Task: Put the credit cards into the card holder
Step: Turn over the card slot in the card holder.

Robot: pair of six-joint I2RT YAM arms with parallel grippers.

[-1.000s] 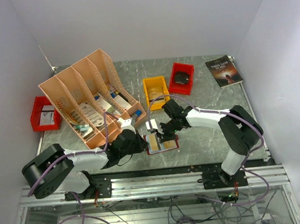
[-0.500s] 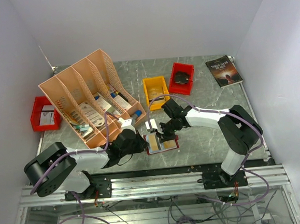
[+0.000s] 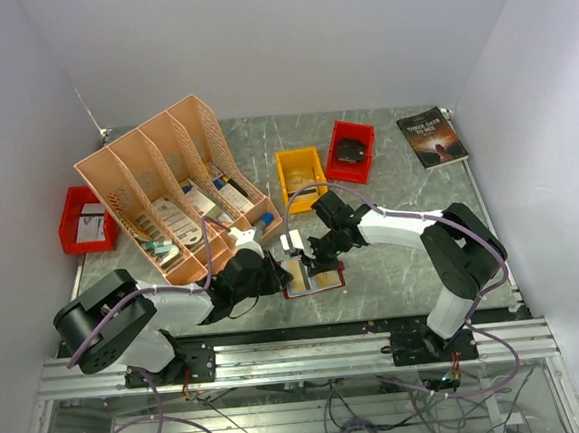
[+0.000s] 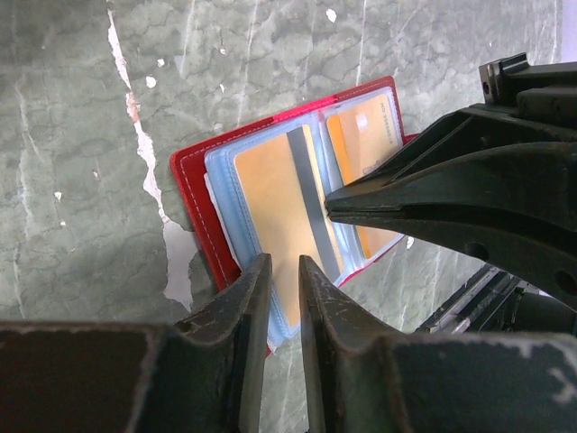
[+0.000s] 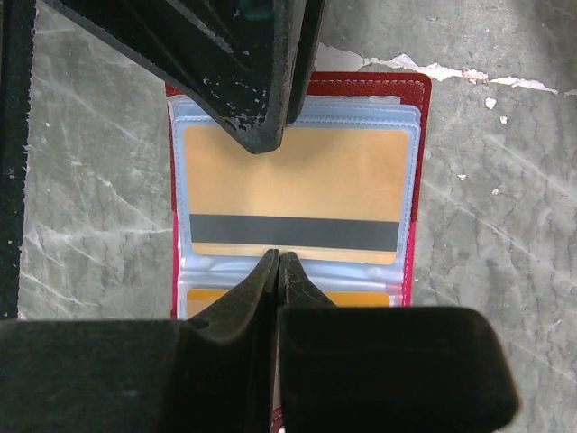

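Observation:
The red card holder (image 3: 325,283) lies open on the marble table between both arms. In the right wrist view the card holder (image 5: 420,135) shows an orange credit card (image 5: 297,171) with a dark stripe inside a clear pocket, and a second orange card (image 5: 361,298) below it. My right gripper (image 5: 279,257) is shut, its tips resting on the clear sleeve between the two cards. My left gripper (image 4: 279,266) stands at the holder's left edge, its jaws parted by a narrow gap with nothing in it. The striped card (image 4: 270,198) lies just beyond its tips.
A peach file organizer (image 3: 172,186) with leaflets fills the left back. A red bin (image 3: 84,221) stands far left, a yellow bin (image 3: 300,175) and another red bin (image 3: 350,152) behind the holder, a dark book (image 3: 432,137) at back right. A white slip (image 3: 293,241) lies nearby.
My left gripper's jaws have parted slightly, and the left arm has edged toward the card holder. The right gripper has stayed shut on the sleeve.

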